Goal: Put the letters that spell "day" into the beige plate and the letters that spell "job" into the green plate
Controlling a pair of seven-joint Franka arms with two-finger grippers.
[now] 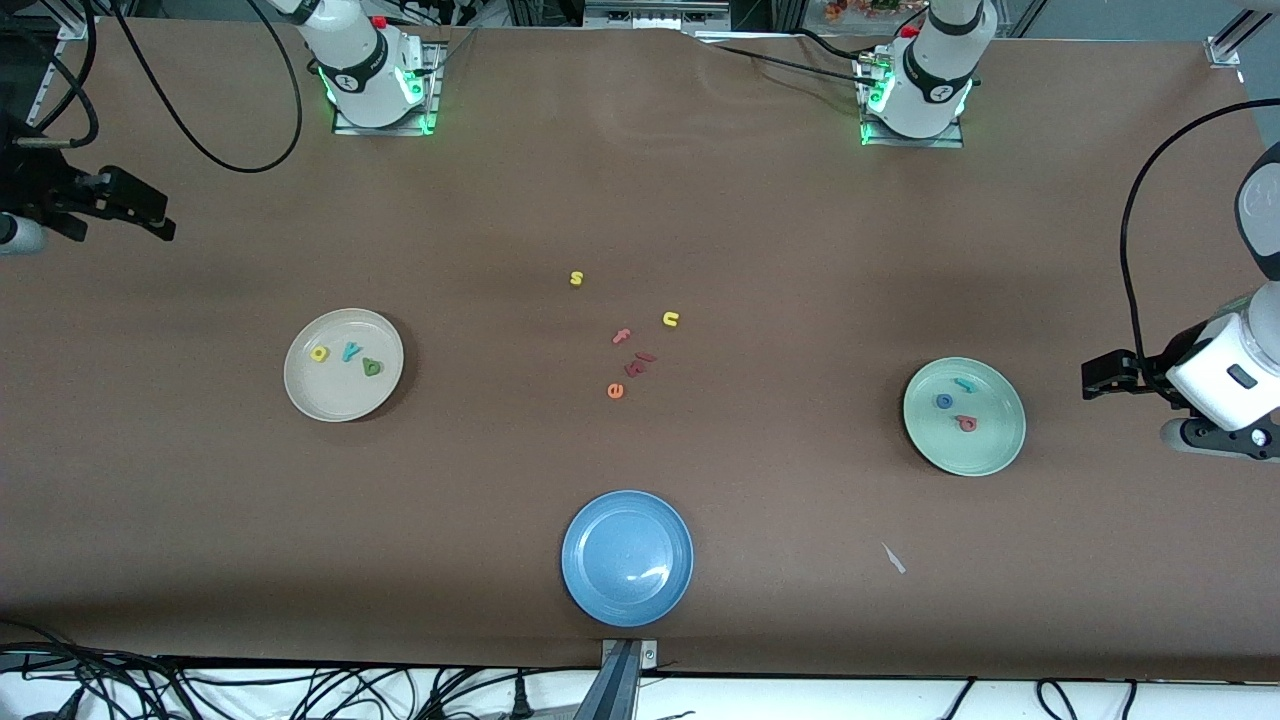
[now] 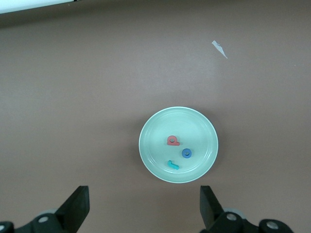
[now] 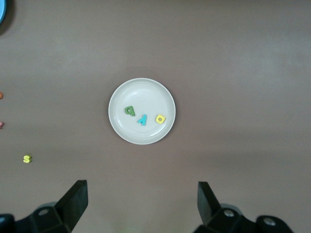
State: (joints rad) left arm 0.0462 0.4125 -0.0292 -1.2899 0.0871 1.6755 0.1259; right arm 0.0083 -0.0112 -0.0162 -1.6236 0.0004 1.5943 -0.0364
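Observation:
The beige plate (image 1: 340,405) (image 3: 141,138) lies toward the right arm's end of the table. It holds a yellow looped letter (image 1: 319,352) (image 3: 160,118), a teal "y" (image 1: 350,350) (image 3: 142,119) and a dark green letter (image 1: 372,367) (image 3: 129,111). The green plate (image 1: 990,455) (image 2: 160,126) lies toward the left arm's end and holds a teal "j" (image 1: 964,383) (image 2: 173,165), a blue "o" (image 1: 943,401) (image 2: 186,153) and a pinkish-red letter (image 1: 966,423) (image 2: 172,141). My left gripper (image 1: 1095,378) (image 2: 143,208) hangs open and empty over bare table beside the green plate. My right gripper (image 1: 160,222) (image 3: 141,206) hangs open and empty over the table's end, near the beige plate.
A blue plate (image 1: 600,590) sits near the front edge. Mid-table lie loose letters: yellow "s" (image 1: 576,278) (image 3: 27,158), yellow "u" (image 1: 670,319), pink "f" (image 1: 622,336), orange "e" (image 1: 615,391) and dark red pieces (image 1: 640,362). A white scrap (image 1: 893,558) (image 2: 219,48) lies nearer the camera than the green plate.

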